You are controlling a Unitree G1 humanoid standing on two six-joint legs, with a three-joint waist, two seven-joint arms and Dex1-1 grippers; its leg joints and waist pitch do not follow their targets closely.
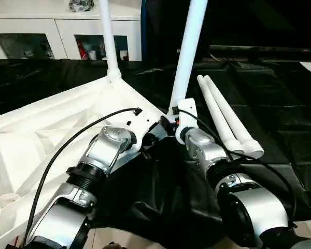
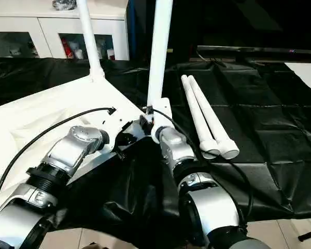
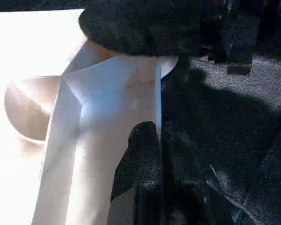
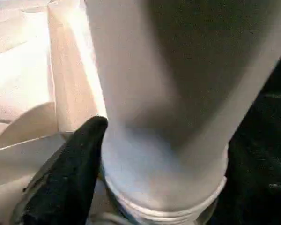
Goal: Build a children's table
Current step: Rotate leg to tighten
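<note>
The white tabletop [image 1: 52, 124] lies underside up on the left, ribs showing. One white leg [image 1: 108, 41] stands in its far corner socket. A second leg [image 1: 188, 52] rises nearly upright at the tabletop's near right corner, and my right gripper [image 1: 171, 122] is shut on its lower end; a black finger [image 4: 70, 178] presses against the leg's thick base [image 4: 164, 93]. My left gripper [image 1: 154, 136] is shut on the tabletop's thin rim beside that corner, one finger [image 3: 143, 154] lying on the white wall. Two loose legs [image 1: 228, 116] lie side by side to the right.
A black cloth [image 1: 280, 119] covers the work surface and bunches up between my forearms. A white cabinet with glass doors [image 1: 62, 31] stands behind the tabletop. A black cable [image 1: 67, 145] arcs over my left forearm.
</note>
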